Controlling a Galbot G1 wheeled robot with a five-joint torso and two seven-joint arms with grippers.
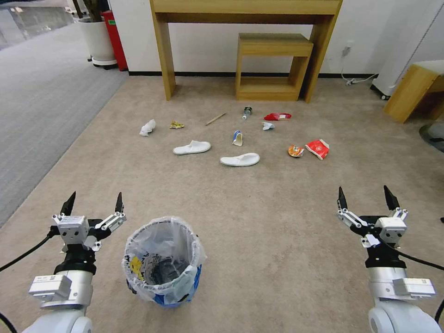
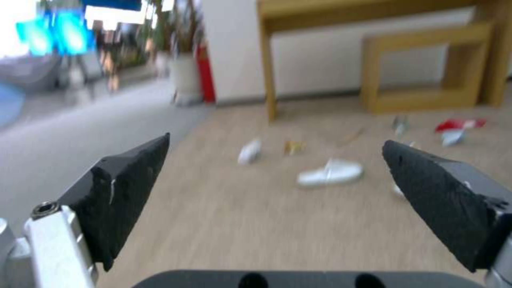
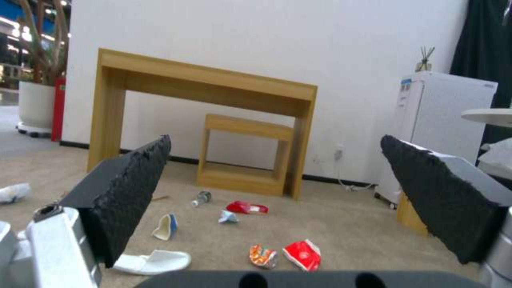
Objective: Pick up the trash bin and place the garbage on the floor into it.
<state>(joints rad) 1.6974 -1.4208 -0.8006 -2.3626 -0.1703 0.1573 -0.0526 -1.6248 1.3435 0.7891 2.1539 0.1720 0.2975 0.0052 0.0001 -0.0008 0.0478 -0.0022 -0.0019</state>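
The trash bin [image 1: 163,261], blue at its base and lined with a crinkly white bag, stands upright on the beige carpet floor [image 1: 259,208] close in front of me. My left gripper [image 1: 94,203] hangs open just left of it, holding nothing. Far to the right, my right gripper [image 1: 365,198] is open too. The garbage lies farther ahead: two white slippers [image 1: 192,147] [image 1: 240,160], crumpled paper [image 1: 147,127], a wooden stick [image 1: 215,119], a small bottle [image 1: 247,112], red packets [image 1: 277,116] [image 1: 317,148], an orange packet [image 1: 295,151] and a carton [image 1: 237,138].
A wooden console table [image 1: 245,27] with a small wooden shelf unit [image 1: 270,64] under it stands against the back wall. Grey ribbed carpet [image 1: 41,106] runs along the left. A plant pot [image 1: 98,41] sits back left, a wooden table [image 1: 414,90] at right.
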